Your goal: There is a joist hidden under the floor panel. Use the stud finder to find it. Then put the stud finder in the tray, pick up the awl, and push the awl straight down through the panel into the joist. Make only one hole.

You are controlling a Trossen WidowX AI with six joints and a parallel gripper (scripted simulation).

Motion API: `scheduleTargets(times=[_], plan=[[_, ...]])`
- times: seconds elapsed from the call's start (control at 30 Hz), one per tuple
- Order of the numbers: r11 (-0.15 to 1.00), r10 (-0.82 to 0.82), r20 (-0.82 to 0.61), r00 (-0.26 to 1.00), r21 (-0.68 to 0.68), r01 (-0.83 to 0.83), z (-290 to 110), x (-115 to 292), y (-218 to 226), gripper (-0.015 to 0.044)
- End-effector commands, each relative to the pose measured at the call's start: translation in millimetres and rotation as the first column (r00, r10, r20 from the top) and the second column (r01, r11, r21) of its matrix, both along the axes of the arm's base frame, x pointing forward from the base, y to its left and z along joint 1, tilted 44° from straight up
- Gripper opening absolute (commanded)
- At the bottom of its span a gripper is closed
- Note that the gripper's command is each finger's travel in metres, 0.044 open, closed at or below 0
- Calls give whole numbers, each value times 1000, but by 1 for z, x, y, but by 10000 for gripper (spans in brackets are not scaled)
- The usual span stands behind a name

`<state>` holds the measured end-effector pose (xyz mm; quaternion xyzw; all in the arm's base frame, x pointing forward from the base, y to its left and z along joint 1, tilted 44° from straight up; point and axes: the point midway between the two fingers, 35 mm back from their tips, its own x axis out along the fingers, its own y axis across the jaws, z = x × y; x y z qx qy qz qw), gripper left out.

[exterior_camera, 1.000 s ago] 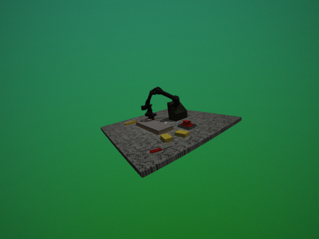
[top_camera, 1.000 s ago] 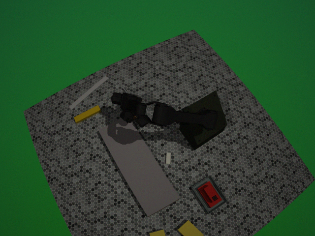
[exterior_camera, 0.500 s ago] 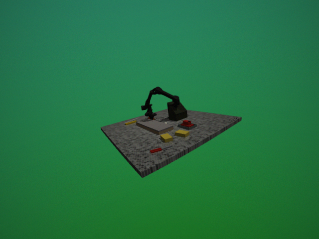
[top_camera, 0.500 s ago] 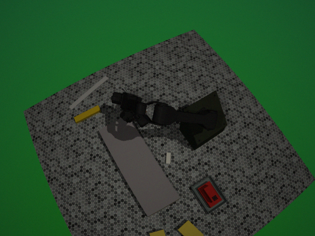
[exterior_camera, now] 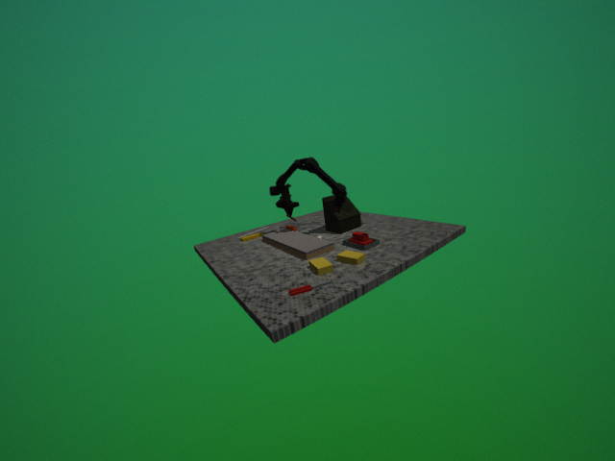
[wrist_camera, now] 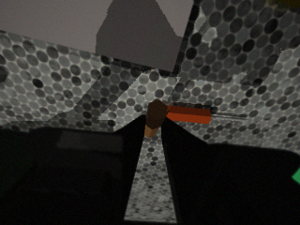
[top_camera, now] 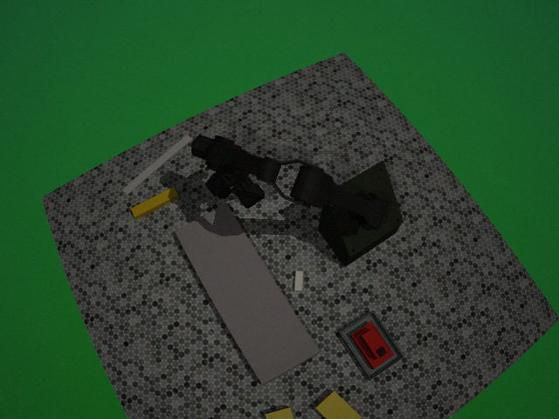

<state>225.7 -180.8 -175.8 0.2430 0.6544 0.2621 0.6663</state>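
My gripper (top_camera: 233, 190) (exterior_camera: 289, 215) (wrist_camera: 153, 120) is shut on the awl by its brown handle. The awl (exterior_camera: 293, 218) (wrist_camera: 157, 113) is tilted in the fingers, above the table beside the far end of the floor panel; its spike is hidden in the wrist view. The grey floor panel (top_camera: 248, 292) (exterior_camera: 298, 243) (wrist_camera: 52, 14) lies flat, with the arm's shadow over that end. No joist shows. The red stud finder (top_camera: 379, 335) (exterior_camera: 360, 236) sits in the dark grey tray (top_camera: 355, 354) (exterior_camera: 364, 246).
An orange-handled tool (exterior_camera: 291, 228) (wrist_camera: 189, 114) lies below the gripper. A yellow bar (top_camera: 153, 202) and pale strip (top_camera: 157, 164) lie past the panel's far end. A small white block (top_camera: 298, 280) lies beside the panel. Two yellow blocks (exterior_camera: 321, 265) (exterior_camera: 351, 256) and a red-handled screwdriver (exterior_camera: 300, 290) lie nearer the front.
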Motion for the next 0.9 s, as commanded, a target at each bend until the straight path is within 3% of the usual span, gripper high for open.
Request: scheduleTargets(times=[0.0,0.43,0.87], plan=[[1000,9,-6,1000,4,-9,7,-3,-4,0],[959,-253,56,966,-121,258,-22,-19,-23,0],[811,-520,170,837,-207,547,-37,-40,-43,0]])
